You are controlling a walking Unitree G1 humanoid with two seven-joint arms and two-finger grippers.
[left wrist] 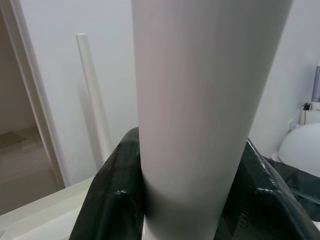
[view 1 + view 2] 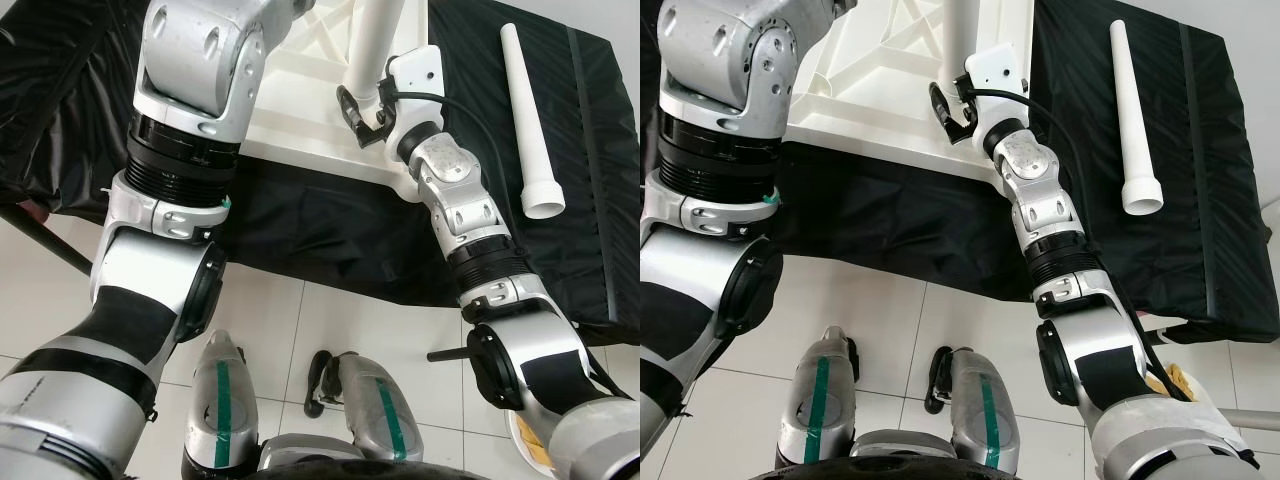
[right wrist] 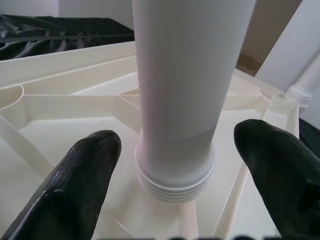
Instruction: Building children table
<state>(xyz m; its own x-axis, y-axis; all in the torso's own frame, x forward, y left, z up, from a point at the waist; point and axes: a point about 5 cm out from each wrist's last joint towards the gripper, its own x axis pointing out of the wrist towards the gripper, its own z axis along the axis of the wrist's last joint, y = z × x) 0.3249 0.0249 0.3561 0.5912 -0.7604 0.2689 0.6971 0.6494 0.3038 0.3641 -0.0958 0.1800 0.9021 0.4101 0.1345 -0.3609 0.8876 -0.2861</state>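
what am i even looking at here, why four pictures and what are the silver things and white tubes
The silver things are the two arms of a humanoid robot. The two wide pictures come from cameras in its head, looking down past its arms and its own legs to the tiled floor. The two close-ups come from a camera on each wrist.

On a black cloth lies a white children's tabletop, upside down, ribs showing. The left end effector is closed around one upright table leg. The right end effector is open, its fingers on either side of another upright leg standing in its socket. A spare leg lies loose on the cloth.
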